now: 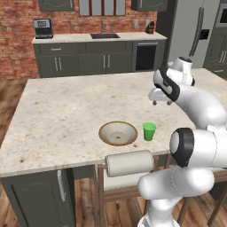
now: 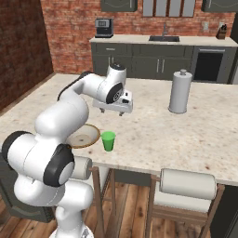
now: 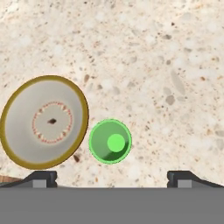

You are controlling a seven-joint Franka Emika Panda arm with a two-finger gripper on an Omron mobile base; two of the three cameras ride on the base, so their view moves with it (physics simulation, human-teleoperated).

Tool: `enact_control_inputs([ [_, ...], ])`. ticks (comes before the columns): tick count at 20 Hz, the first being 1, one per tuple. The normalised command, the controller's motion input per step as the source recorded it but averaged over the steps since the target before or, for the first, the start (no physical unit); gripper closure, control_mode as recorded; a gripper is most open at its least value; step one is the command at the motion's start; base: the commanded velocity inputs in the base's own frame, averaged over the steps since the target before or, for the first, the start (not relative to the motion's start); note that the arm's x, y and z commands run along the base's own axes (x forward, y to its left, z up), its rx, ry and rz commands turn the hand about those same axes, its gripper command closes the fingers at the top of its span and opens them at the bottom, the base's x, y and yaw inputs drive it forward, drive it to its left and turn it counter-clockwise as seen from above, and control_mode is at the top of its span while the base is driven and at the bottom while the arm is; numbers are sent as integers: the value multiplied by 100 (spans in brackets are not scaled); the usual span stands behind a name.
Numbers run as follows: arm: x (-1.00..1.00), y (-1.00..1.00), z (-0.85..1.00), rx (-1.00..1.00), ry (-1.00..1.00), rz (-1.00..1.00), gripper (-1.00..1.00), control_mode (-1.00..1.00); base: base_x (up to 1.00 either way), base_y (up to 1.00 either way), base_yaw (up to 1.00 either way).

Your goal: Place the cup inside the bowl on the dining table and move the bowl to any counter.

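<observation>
A small green cup (image 1: 149, 131) (image 2: 108, 140) (image 3: 110, 141) stands upright on the dining table (image 1: 66, 111) (image 2: 186, 130) near its front edge. Right beside it, to its left, lies the wide bowl (image 1: 118, 133) (image 2: 84, 136) (image 3: 43, 121) with a tan rim and pale inside, holding nothing. My gripper (image 1: 162, 103) (image 2: 113, 110) (image 3: 111, 177) hangs open well above the table, a little behind the cup, pointing down. Nothing is between its fingertips (image 3: 41, 177).
A grey paper towel roll (image 2: 180, 91) stands on the table to the right. Two stools (image 1: 128, 164) (image 2: 186, 186) are tucked under the front edge. The counter (image 1: 97, 39) (image 2: 162, 42) with sink and coffee machine (image 1: 43, 27) runs along the brick wall.
</observation>
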Motion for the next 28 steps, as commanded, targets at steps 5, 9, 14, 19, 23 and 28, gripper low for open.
enact_control_inputs([
  [5, 0, 0, -6, 0, 0, 0, -100, -100, 0, 0, 0],
  [9, 0, 0, -26, 0, 0, 0, -100, -100, 0, 0, 0],
  [14, 0, 0, -32, 0, 0, 0, -100, -100, 0, 0, 0],
  [19, 0, 0, -27, 0, 0, 0, -100, -100, 0, 0, 0],
  [23, 0, 0, -19, 0, 0, 0, -100, -100, 0, 0, 0],
  [28, 0, -1, -17, 0, 0, 0, -100, -100, 0, 0, 0],
])
